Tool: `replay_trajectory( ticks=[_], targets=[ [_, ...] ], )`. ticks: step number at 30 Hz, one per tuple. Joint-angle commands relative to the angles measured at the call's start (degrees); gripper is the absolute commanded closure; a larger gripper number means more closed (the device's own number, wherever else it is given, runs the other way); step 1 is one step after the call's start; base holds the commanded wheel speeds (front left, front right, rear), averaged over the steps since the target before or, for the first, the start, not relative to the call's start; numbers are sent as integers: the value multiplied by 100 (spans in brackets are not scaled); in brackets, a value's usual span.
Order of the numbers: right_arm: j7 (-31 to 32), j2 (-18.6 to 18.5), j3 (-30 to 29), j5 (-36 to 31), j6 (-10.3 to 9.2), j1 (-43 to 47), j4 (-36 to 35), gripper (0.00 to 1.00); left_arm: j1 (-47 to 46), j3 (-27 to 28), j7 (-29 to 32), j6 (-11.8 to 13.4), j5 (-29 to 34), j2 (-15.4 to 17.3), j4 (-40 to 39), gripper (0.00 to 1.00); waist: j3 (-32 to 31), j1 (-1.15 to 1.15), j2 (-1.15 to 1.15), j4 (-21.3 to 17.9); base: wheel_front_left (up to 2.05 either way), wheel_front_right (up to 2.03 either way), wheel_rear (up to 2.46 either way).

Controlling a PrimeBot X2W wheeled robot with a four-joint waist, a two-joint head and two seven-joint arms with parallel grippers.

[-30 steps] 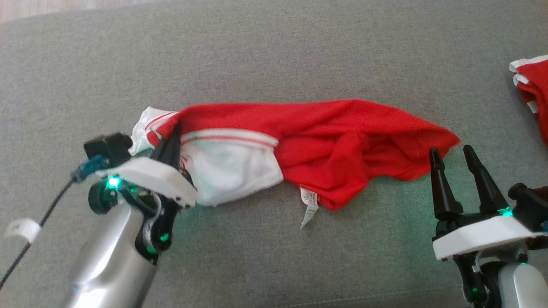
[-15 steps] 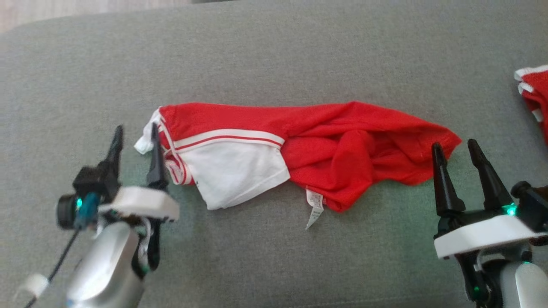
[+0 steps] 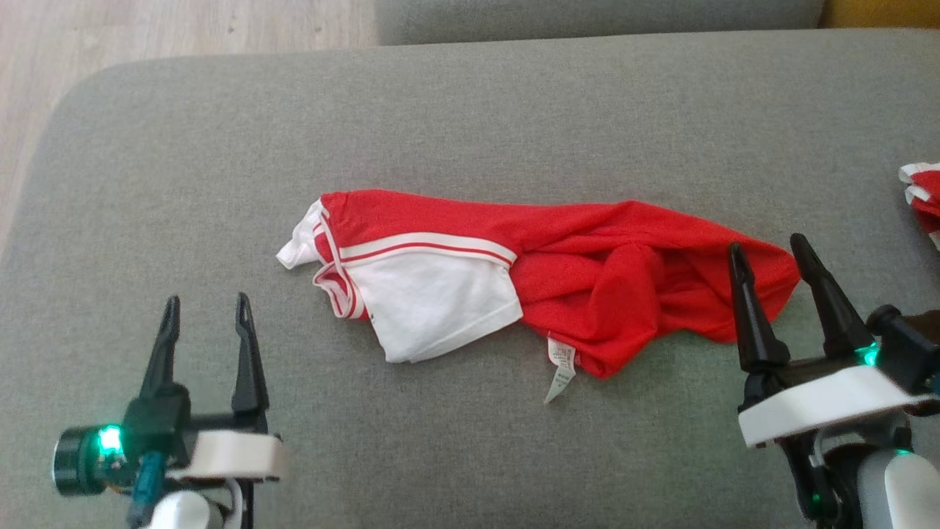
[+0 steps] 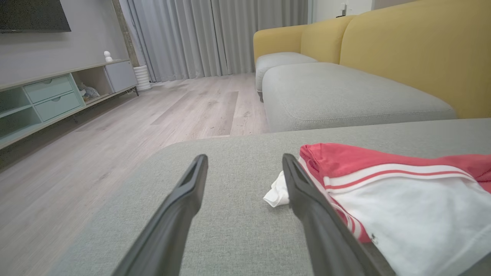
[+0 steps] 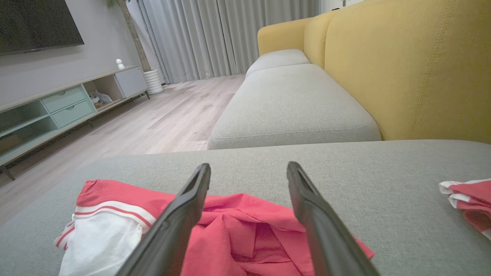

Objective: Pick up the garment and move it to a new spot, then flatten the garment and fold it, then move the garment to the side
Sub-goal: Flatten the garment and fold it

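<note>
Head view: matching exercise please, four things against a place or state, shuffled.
Things:
1. left gripper
2. right gripper
3. care label
4. second red-and-white garment

Place or state:
A. at the right edge, apart from the main garment
B. open, over bare sofa cushion
C. open, fingers at the main garment's red end
D. pokes out from the main garment's near edge

Pairs: 1-B; 2-C; 3-D; 4-A.

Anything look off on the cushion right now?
The garment lies bunched, not flat: red body twisted into folds, white part folded over, care tag sticking out the near edge. A second red-and-white piece sits at the head view's right edge. Nothing looks damaged.
</note>
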Motion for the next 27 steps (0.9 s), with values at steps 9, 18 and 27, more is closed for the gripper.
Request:
replay_trajectory(
  ticks=[9,18,27],
  targets=[
    [100,-72,79,15,-4,103,-280,0,19,58,238,23,20,269,-523,0,-81,1,0,46,0,0,0],
    [129,-57,86,24,-4,126,-286,0,-37,-31,312,-80,3,320,-561,0,-73,1,0,36,0,0,0],
    [148,-41,121,71,-4,85,-253,0,-388,-862,1183,-1018,-622,-232,-108,0,99,1,0,-16,0,0,0]
  ],
)
